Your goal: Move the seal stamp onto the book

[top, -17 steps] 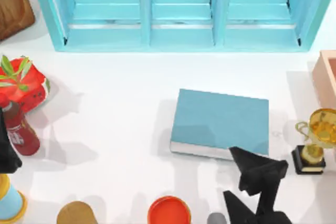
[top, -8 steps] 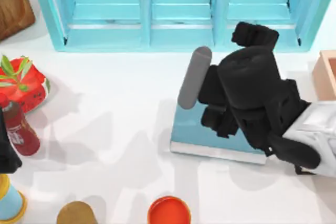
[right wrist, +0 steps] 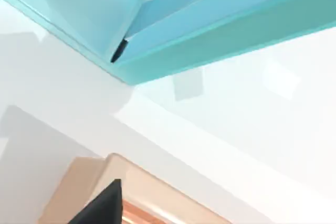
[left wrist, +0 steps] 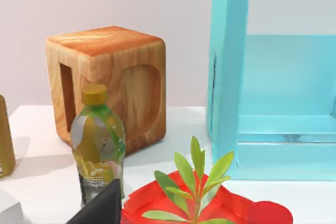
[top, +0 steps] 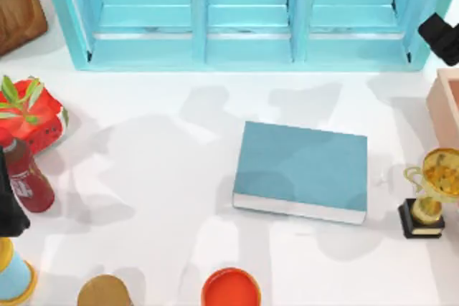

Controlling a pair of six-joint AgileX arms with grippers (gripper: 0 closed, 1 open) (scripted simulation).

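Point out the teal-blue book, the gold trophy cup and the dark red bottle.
Teal-blue book [top: 305, 166]: top view, middle of its cover.
Gold trophy cup [top: 439, 172]: top view, its bowl.
Dark red bottle [top: 27, 184]: top view, its body.

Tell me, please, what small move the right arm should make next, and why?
Probably draw the right end effector back from the light-blue shelf unit toward the table's near edge: the book has a bare cover, and this arm sits far from it.

Bright, even light from above throws soft grey shadows across the white table [top: 165, 177].
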